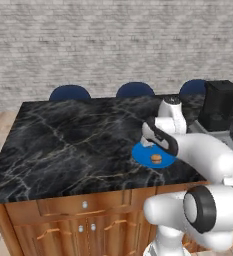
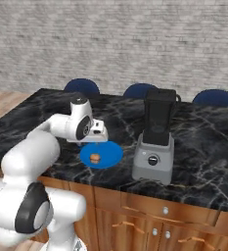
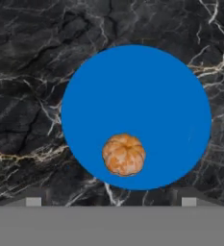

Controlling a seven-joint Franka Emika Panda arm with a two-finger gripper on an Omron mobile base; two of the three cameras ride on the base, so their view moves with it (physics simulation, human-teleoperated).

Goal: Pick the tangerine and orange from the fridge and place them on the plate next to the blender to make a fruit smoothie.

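A small segmented tangerine [image 3: 124,154] lies on the bright blue plate [image 3: 142,96], close to the rim. The plate [image 2: 110,154] rests on the black marble island just left of the blender [image 2: 157,135], which has a black jar on a grey base. My gripper [image 3: 111,202] hangs above the plate's near edge, open, its fingertips [image 3: 33,202] wide apart with nothing between them. From the left base view the gripper [image 1: 148,144] is over the plate [image 1: 140,152], with the tangerine [image 1: 156,159] loose below it and the blender [image 1: 219,107] at the right. The orange and the fridge are out of view.
The marble island top [image 1: 73,140] stretches wide to the left of the plate. Three blue chair backs [image 1: 70,93] stand along its far side before a grey brick wall. Wooden cabinet fronts with drawers [image 2: 164,211] run under the near edge.
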